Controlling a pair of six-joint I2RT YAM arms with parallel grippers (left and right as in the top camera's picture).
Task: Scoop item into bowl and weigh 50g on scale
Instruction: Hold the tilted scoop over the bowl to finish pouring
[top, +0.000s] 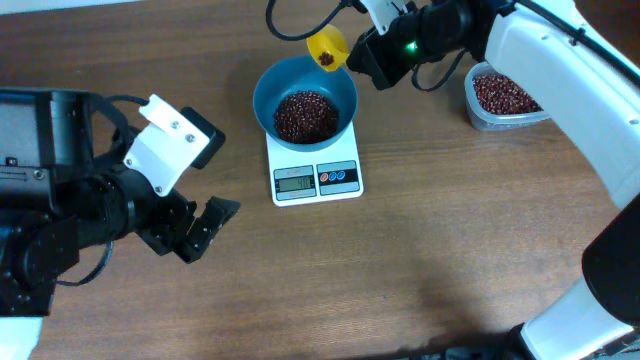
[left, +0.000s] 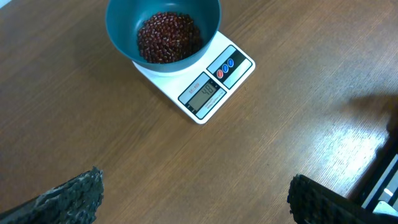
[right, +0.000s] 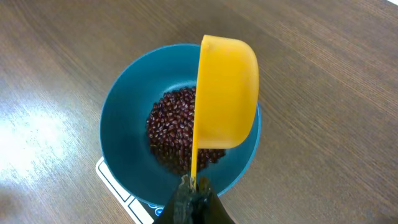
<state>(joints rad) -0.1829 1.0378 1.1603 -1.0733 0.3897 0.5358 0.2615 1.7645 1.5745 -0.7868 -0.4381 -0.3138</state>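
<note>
1. The white scale (top: 315, 178) sits on the desk (top: 430, 250), near the middle of the far edge.
2. The blue bowl (top: 305, 100) stands on top of the scale, on the part away from the buttons.
3. A heap of little red-brown beans (top: 306, 115) lies in the bottom of the bowl.
4. The right claw (right: 196, 199) is squeezed tight on the handle of a yellow scoop (top: 327, 48).
5. The scoop is up in the air over the far rim of the bowl, tipped on its side. A few beans show inside it.
6. The left claw (top: 212, 230) is spread wide and holds nothing. It hangs over the desk near the left edge, well apart from the scale.
7. A clear tub (top: 478, 112) with more beans in it sits near the far right corner of the desk.
</note>
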